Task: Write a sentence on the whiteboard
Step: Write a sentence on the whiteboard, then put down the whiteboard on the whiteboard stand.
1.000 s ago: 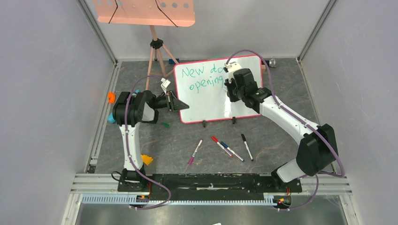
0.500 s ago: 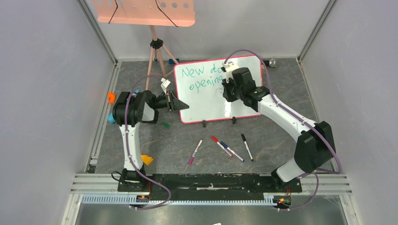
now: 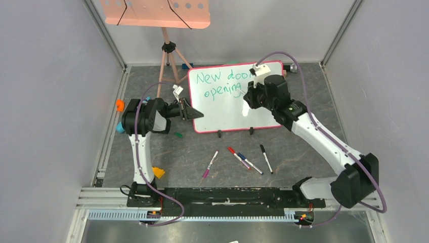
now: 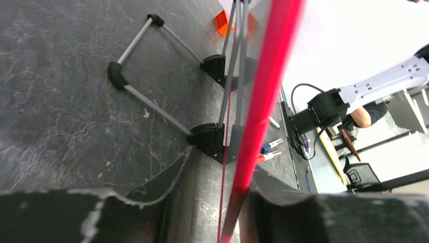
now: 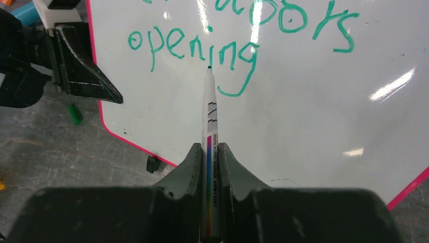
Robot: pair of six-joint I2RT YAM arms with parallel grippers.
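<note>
The whiteboard [image 3: 227,109] stands tilted at the back of the floor, its pink-red frame [image 4: 263,96] running up through the left wrist view. Green writing, the sentence [image 3: 222,83], reads "New doors opening" in two lines [image 5: 202,48]. My right gripper [image 5: 208,152] is shut on a white marker [image 5: 210,116]; its tip points at the end of "opening", and I cannot tell if it touches. My left gripper [image 4: 222,177] straddles the board's lower left edge [image 3: 195,112]. Its jaws are open, with a gap beside the frame.
Several capped markers [image 3: 243,159] lie on the floor in front of the board, with a green cap [image 3: 177,134] to the left. A tripod carrying a salmon-pink tray [image 3: 154,12] stands behind the board's left side. Small orange [image 3: 120,105] and blue [image 3: 120,127] items sit by the left wall.
My right arm has risen a little, uncovering more of the word "doors". My left gripper's jaws have loosened around the board's edge; that arm has stayed put.
</note>
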